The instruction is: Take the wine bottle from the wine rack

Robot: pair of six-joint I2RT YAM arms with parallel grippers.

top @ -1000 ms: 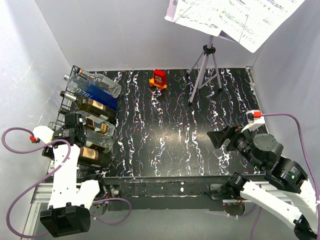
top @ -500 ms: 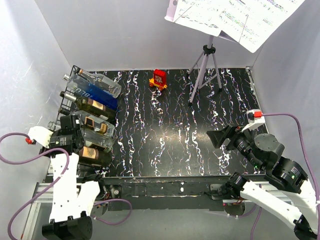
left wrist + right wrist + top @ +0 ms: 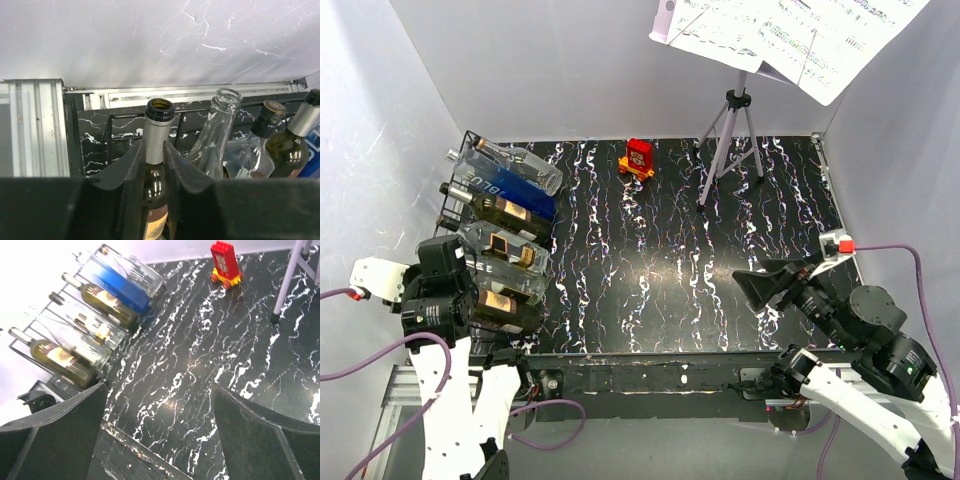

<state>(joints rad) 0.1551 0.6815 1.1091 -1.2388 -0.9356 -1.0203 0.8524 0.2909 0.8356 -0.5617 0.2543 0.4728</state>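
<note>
The black wire wine rack [image 3: 444, 214] stands at the table's left and holds several bottles lying side by side. The nearest one is a dark wine bottle [image 3: 506, 309] with a tan label and a silver-foiled neck [image 3: 156, 141]. My left gripper [image 3: 447, 272] is at the rack's left side. In the left wrist view it [image 3: 155, 144] is slightly open in front of that neck, just below the open mouth. The bottle lies in the rack [image 3: 108, 131]. My right gripper [image 3: 760, 287] hangs open and empty over the right of the table, its fingers wide apart [image 3: 160, 430]. It sees the bottle [image 3: 61, 360] from afar.
A clear empty bottle [image 3: 219, 130] lies right beside the nearest neck, with more bottles [image 3: 287, 140] beyond. A red toy block [image 3: 639, 158] and a grey tripod music stand [image 3: 729, 138] with sheet music stand at the back. White walls close in the left, back and right.
My left wrist has swung out to the left and toward the near edge, behind the bottle necks. My right arm has shifted only slightly. The bottles lie as before.
</note>
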